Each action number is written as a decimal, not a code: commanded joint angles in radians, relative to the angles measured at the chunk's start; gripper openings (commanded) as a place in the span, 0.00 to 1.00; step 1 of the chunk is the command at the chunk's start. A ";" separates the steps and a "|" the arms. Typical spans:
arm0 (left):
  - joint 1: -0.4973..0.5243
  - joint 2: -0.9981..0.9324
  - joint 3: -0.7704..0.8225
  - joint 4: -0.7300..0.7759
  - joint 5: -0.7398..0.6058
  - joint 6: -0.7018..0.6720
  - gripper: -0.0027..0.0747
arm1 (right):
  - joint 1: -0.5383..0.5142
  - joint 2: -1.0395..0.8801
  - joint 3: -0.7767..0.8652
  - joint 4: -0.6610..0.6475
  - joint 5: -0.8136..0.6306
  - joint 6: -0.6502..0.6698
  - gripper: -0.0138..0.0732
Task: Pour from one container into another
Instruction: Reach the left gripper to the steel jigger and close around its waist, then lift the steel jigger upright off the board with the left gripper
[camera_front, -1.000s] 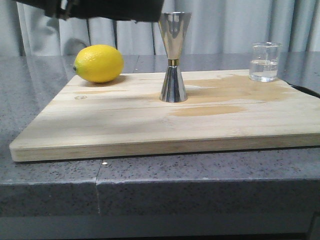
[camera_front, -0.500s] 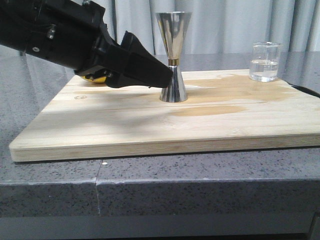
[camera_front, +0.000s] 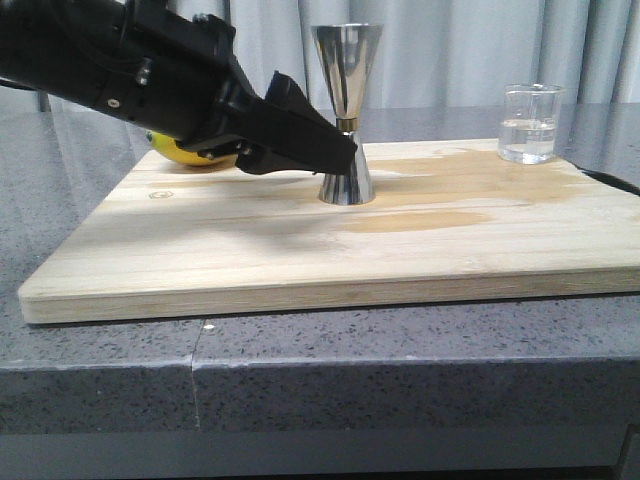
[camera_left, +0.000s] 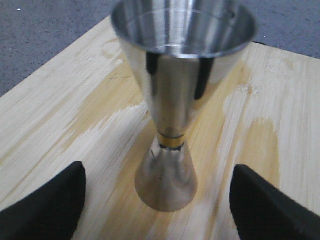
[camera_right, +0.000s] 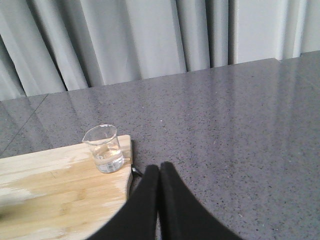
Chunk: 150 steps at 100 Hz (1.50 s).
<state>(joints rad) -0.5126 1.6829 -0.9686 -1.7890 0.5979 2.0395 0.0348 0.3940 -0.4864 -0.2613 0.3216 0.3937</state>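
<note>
The steel hourglass jigger (camera_front: 346, 90) with a gold waist band stands upright near the middle of the wooden board (camera_front: 300, 250). My left gripper (camera_front: 340, 155) reaches in from the left, its tips level with the jigger's lower cone. In the left wrist view the jigger (camera_left: 175, 100) stands between the gripper's (camera_left: 159, 172) two black fingers (camera_left: 50, 205), which are wide apart and not touching it. The clear glass cup (camera_front: 528, 124) holds some clear liquid at the board's far right corner. My right gripper (camera_right: 160, 172) hovers shut and empty over the grey counter, just off the board's edge near the cup (camera_right: 103, 149).
A yellow lemon (camera_front: 185, 153) lies at the board's back left, mostly hidden behind my left arm. Darker wet patches (camera_front: 420, 220) mark the board around the jigger. The grey stone counter (camera_front: 300, 370) surrounds the board, with curtains behind.
My left arm came down from the top left and moved right, bringing its open fingers around the jigger's lower cone. The jigger and glass cup have not moved.
</note>
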 joint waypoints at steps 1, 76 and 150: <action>-0.009 -0.027 -0.039 -0.053 0.053 -0.006 0.74 | -0.006 0.014 -0.039 -0.021 -0.079 -0.010 0.10; -0.009 0.056 -0.139 -0.053 0.155 -0.031 0.74 | -0.006 0.014 -0.039 -0.021 -0.083 -0.010 0.10; -0.009 0.113 -0.196 -0.053 0.220 -0.039 0.74 | -0.006 0.014 -0.039 -0.021 -0.098 -0.010 0.10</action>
<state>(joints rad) -0.5126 1.8436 -1.1327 -1.7890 0.7607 2.0096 0.0348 0.3940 -0.4864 -0.2613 0.3045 0.3937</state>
